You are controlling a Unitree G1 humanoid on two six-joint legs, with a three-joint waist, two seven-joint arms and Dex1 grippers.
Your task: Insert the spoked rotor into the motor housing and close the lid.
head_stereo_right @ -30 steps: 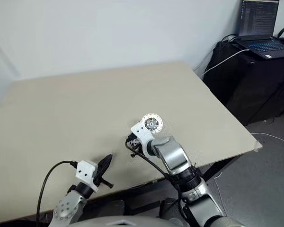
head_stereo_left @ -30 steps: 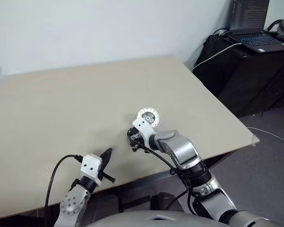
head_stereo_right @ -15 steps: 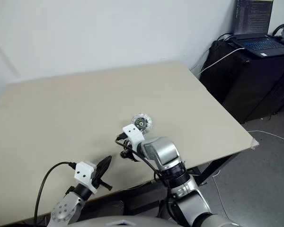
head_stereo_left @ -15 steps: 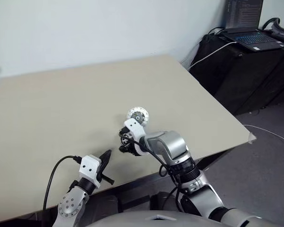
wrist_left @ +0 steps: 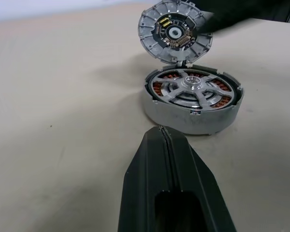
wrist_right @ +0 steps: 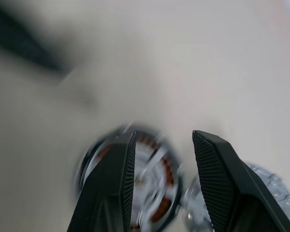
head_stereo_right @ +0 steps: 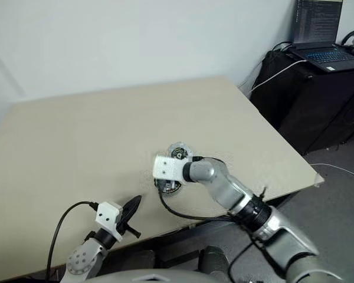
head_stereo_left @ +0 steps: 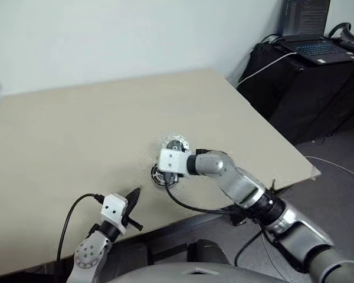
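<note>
The right end effector (wrist_right: pixel 162 181), fingers apart and empty, hovered over the motor housing (wrist_left: pixel 192 100); the left end effector (wrist_left: pixel 169 145) was closed.

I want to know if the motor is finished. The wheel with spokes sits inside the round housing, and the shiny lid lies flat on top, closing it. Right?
Not quite. The spoked rotor does sit in the motor housing, but the lid stands tilted behind it, leaving it uncovered, as the left wrist view shows.

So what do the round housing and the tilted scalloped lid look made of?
Round grey motor housing: seemingly matte cast metal, with copper-brown windings under silver spokes. Shiny scalloped silvery lid: likely bright machined metal, its dark centre resembling a circuit board.
</note>
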